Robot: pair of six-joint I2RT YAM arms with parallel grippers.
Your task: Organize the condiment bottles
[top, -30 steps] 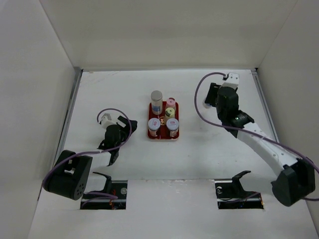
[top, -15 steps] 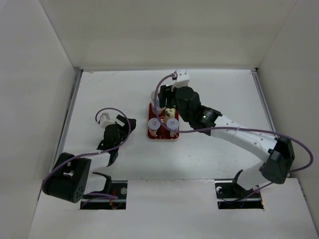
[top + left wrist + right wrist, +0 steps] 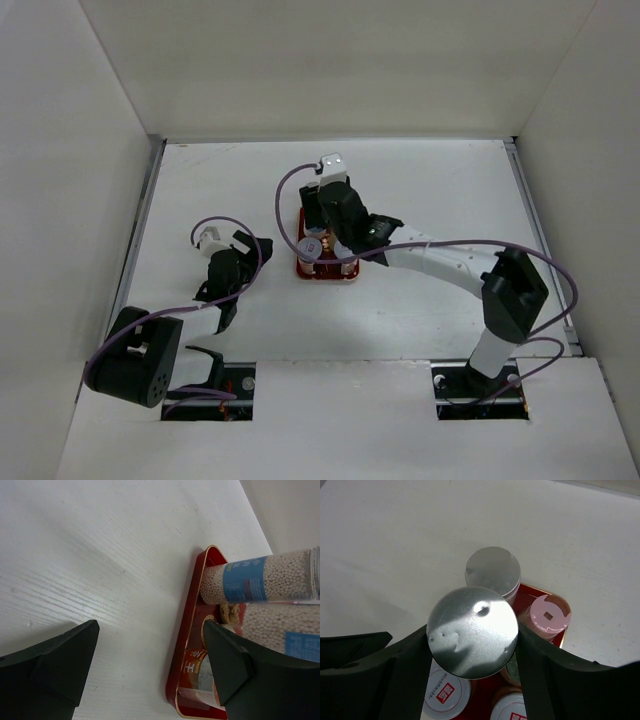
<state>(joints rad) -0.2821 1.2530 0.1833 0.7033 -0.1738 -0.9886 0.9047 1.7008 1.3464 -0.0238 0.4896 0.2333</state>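
Note:
My right gripper (image 3: 472, 640) is shut on a tall grey-capped bottle (image 3: 472, 632) and holds it upright over the red tray (image 3: 540, 592). The other tall grey-capped bottle (image 3: 492, 572) stands at the tray's back, with the pink-capped bottle (image 3: 549, 616) beside it. Two silver-lidded jars (image 3: 445, 697) (image 3: 512, 709) stand at the front. The yellow-green shaker (image 3: 512, 672) is mostly hidden. In the top view the right arm (image 3: 345, 215) covers most of the tray (image 3: 327, 270). My left gripper (image 3: 150, 630) is open and empty beside the tray (image 3: 192, 625).
White walls enclose the table on three sides. Purple cables loop from both arms. In the left wrist view both blue-labelled bottles (image 3: 260, 580) and one jar (image 3: 197, 667) show past the right finger.
My right arm has swung left from the table's right side and carried the grey-capped bottle over the tray. The left arm has hardly moved.

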